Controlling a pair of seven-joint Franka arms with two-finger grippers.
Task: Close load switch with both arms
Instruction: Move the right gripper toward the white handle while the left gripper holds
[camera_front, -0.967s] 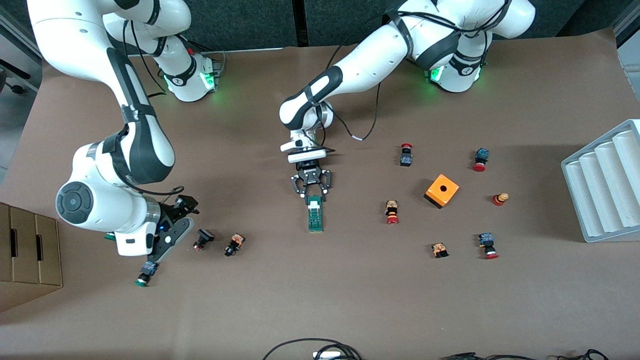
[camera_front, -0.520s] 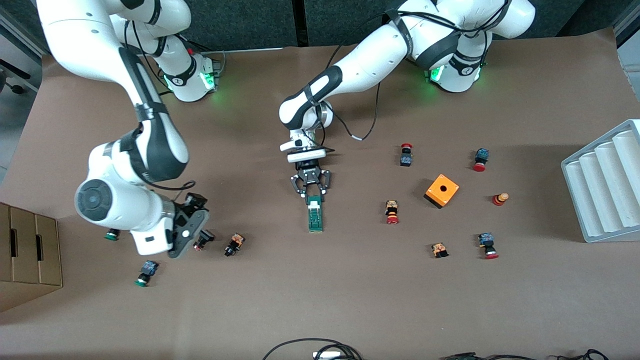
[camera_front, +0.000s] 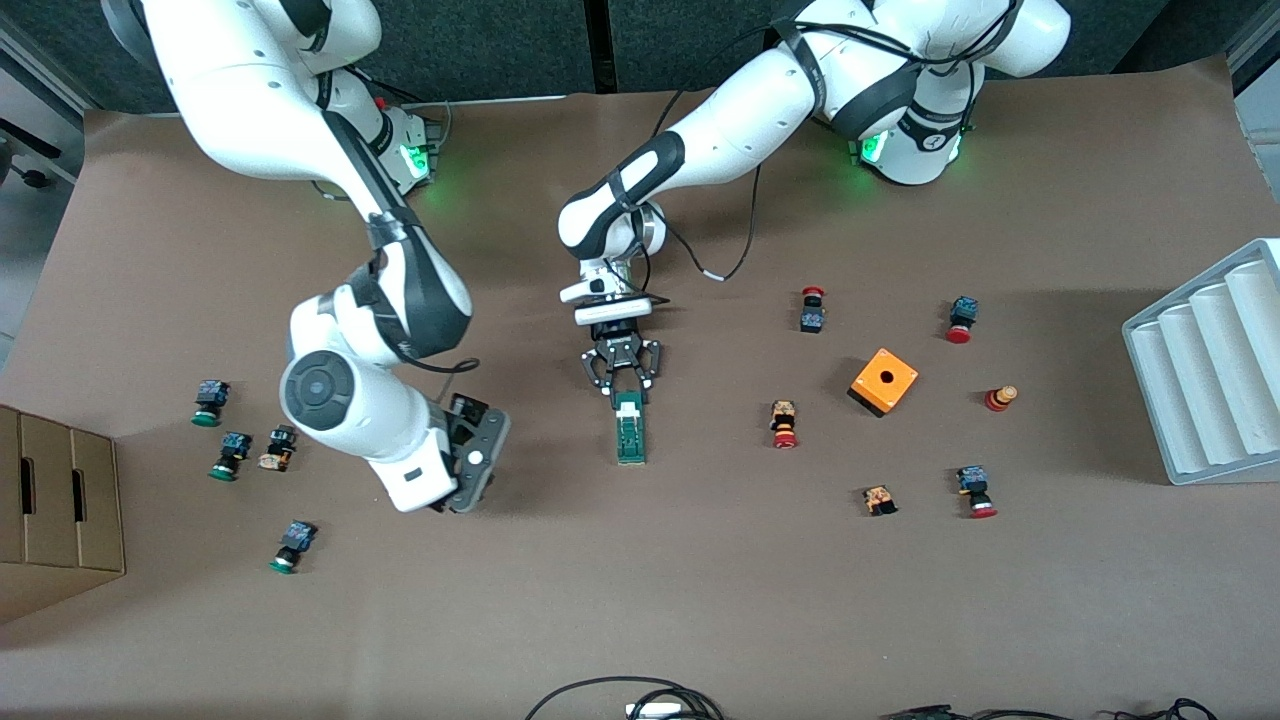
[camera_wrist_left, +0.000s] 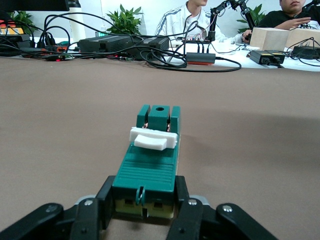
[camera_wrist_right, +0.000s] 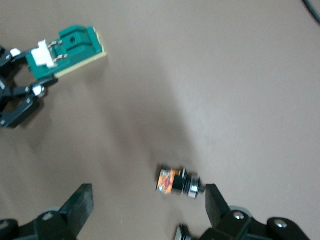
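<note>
One narrow dark-green ribbed plastic load switch (camera_front: 630, 428) with a white tab lies flat at frame centre on the matte brown table (camera_front: 700, 600), its long axis running top to bottom. Left gripper (camera_front: 622, 392) pinches its upper end. Right gripper (camera_wrist_right: 147, 200), spread wide, hangs over a small black-and-orange push-button (camera_wrist_right: 179, 182), lower left of the switch.

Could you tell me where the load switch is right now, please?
The load switch lies flat near the table's middle, its end farther from the front camera clamped by the left gripper; the right gripper hangs open beside it, toward the right arm's end.
</note>
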